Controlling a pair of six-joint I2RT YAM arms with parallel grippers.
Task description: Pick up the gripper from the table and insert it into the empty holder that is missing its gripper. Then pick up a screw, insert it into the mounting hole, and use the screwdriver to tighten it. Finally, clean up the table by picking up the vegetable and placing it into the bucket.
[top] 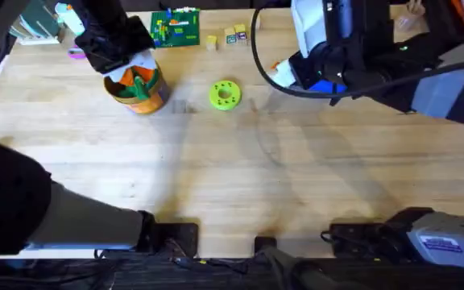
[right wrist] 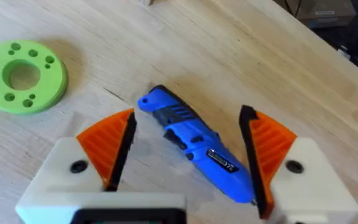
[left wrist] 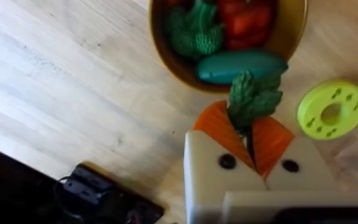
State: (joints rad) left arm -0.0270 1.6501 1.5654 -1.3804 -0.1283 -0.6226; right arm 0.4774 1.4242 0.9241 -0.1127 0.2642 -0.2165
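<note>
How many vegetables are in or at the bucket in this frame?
4 visible: a red one, a green leafy one and a dark green cucumber-like one in the bucket; a green leafy piece pinched in the left gripper beside its rim. Others may be hidden.

One bucket (top: 139, 90). One lime-green disc (top: 225, 94), with one large hole at its middle and a ring of small ones, too fine to number. One screwdriver (right wrist: 194, 149), blue.

Vegetables, by kind: one broccoli-like green piece (left wrist: 194, 31), one dark green cucumber (left wrist: 241, 65), one leafy green vegetable (left wrist: 253, 96), and red pieces (left wrist: 244, 18) too crowded to count.

Two grippers: left gripper (left wrist: 247, 118), right gripper (right wrist: 188, 115). Four orange pads (right wrist: 107, 140), two to each.

One green board (top: 176, 28). A few small blocks (top: 230, 36), at least three.
</note>
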